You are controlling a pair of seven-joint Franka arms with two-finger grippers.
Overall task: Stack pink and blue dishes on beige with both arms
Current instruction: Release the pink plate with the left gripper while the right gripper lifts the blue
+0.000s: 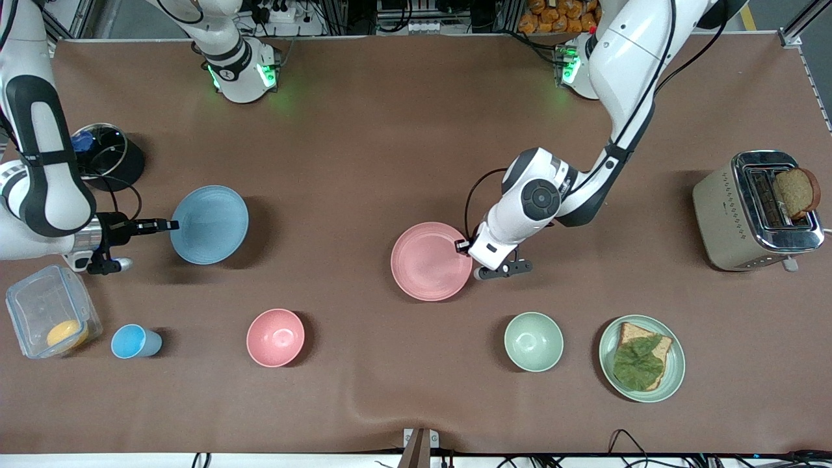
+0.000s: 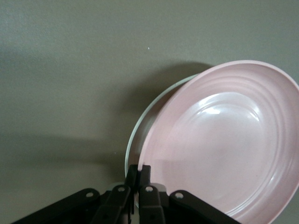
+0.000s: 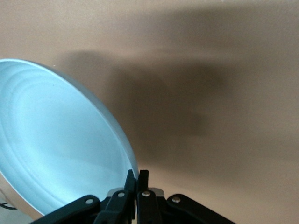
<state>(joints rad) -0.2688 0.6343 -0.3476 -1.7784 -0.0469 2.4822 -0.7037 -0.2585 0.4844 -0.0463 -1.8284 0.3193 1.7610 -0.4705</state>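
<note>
Both grippers have their jaws pinched tight on plate rims. The left gripper [image 1: 463,246] holds the pink plate [image 1: 430,261] at its three o'clock edge, tipped up over the beige plate [image 2: 140,128], which peeks out underneath. The right gripper [image 1: 170,225] holds the blue plate [image 1: 209,224] at its nine o'clock edge, lifted above the table [image 1: 364,136].

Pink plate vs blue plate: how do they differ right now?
The pink plate is gripped by the left gripper over a pale plate; the blue plate is gripped by the right gripper with only bare table under it. Pink sits mid-table, blue toward the right arm's end. Both are rim-gripped and look equal in size.
</note>
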